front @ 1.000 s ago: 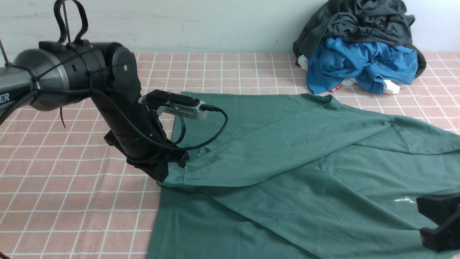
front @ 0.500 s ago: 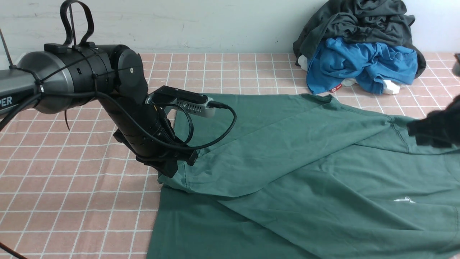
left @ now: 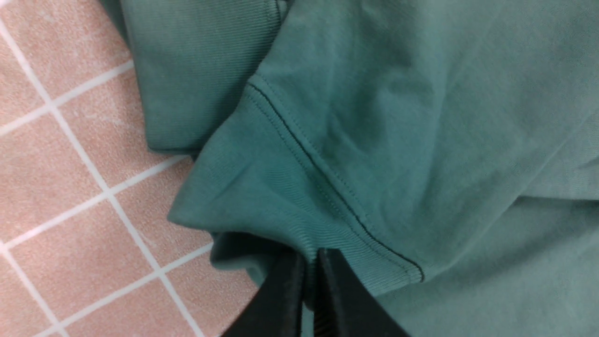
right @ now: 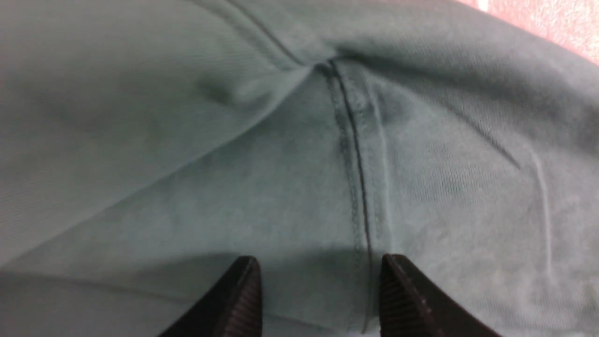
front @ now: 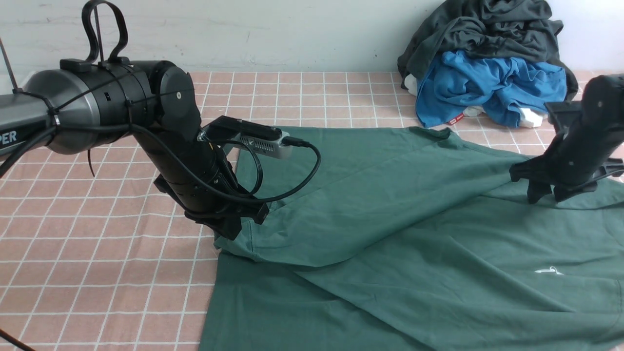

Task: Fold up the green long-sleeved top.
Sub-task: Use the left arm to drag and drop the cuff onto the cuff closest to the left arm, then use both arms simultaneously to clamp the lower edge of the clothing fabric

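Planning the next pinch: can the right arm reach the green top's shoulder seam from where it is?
Probably yes: the right gripper hangs open close over the shoulder seam of the green top, with nothing lying between them.

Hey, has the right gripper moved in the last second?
Yes. The right gripper went from the near side of the white logo to its far side, toward the clothes pile, and now hangs open over the green top.
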You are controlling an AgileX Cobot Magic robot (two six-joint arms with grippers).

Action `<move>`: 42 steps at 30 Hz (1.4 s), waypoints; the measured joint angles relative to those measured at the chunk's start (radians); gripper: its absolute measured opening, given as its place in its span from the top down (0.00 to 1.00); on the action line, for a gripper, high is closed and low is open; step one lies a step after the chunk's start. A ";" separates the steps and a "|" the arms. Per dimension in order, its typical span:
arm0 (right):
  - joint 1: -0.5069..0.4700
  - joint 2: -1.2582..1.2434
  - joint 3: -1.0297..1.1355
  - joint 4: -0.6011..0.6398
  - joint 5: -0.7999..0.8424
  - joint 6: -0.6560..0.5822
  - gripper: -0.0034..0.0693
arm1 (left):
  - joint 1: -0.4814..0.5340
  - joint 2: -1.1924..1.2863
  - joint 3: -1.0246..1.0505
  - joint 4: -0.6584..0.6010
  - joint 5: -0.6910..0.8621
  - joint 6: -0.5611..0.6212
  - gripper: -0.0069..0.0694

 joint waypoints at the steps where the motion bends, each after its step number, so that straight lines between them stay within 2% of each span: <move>1: 0.000 0.009 -0.015 0.001 0.014 0.002 0.51 | 0.000 0.000 0.000 0.000 0.000 0.000 0.90; 4: 0.000 0.023 -0.039 -0.001 0.034 -0.026 0.60 | 0.000 0.000 0.000 0.000 -0.013 0.000 0.90; 9: 0.000 0.029 -0.057 -0.039 0.049 -0.070 0.90 | 0.000 0.000 0.000 0.000 -0.037 0.001 0.90; 12: 0.000 0.026 -0.077 -0.071 0.074 -0.074 0.94 | 0.000 -0.001 -0.004 0.000 -0.040 0.000 0.90; 19: -0.009 -0.035 -0.106 -0.177 0.096 -0.075 0.95 | 0.000 -0.051 -0.010 0.020 -0.042 0.000 0.90; 25: -0.049 -0.043 -0.106 -0.186 0.135 -0.078 0.95 | 0.000 -0.065 -0.010 0.024 -0.036 0.000 0.89; 29: -0.054 -0.043 -0.106 -0.166 0.153 -0.078 0.92 | 0.000 -0.065 -0.010 0.027 -0.012 0.000 0.84; 38: -0.054 -0.111 -0.106 -0.104 0.244 -0.086 0.68 | 0.000 -0.147 -0.010 0.045 0.045 0.000 0.42; 42: -0.051 -0.248 -0.106 -0.001 0.277 -0.109 0.66 | -0.036 -0.225 0.016 0.033 0.108 0.000 0.36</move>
